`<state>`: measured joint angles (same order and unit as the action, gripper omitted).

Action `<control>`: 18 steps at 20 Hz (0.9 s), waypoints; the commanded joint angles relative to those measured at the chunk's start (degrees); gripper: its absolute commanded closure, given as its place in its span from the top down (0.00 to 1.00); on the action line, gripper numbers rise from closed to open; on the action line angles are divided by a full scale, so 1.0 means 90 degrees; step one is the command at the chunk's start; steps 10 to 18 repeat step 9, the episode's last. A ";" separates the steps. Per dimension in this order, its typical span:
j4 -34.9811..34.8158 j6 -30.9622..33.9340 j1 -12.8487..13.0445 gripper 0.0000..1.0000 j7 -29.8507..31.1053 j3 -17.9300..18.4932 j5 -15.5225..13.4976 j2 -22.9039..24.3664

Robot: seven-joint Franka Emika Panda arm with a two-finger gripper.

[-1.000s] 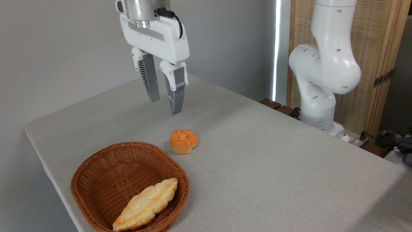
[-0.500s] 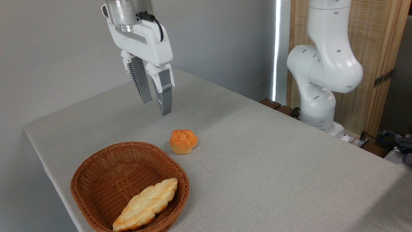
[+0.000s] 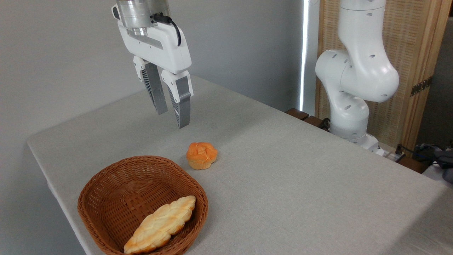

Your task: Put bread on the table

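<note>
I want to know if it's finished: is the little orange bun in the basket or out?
Out. The bread sits on the table beside the basket. The tool hangs above, holding nothing.

no readable text, label, brand, number or sign shows anywhere in the frame.

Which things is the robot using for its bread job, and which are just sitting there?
For the job:
bun, already out on the table
tool, empty, up above the table

Just there:
basket
braided loaf in the basket
</note>
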<state>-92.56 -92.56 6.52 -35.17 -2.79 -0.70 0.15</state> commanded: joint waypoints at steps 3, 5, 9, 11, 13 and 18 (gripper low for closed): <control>0.0059 0.0040 -0.0031 1.00 0.0099 0.0114 0.0116 0.0062; 0.0059 0.0040 -0.0031 1.00 0.0099 0.0134 0.0136 0.0071; 0.0059 0.0040 -0.0031 1.00 0.0109 0.0134 0.0136 0.0072; 0.0059 0.0040 -0.0031 1.00 0.0109 0.0134 0.0136 0.0072; 0.0059 0.0040 -0.0031 1.00 0.0109 0.0134 0.0136 0.0072; 0.0059 0.0040 -0.0031 1.00 0.0109 0.0134 0.0136 0.0072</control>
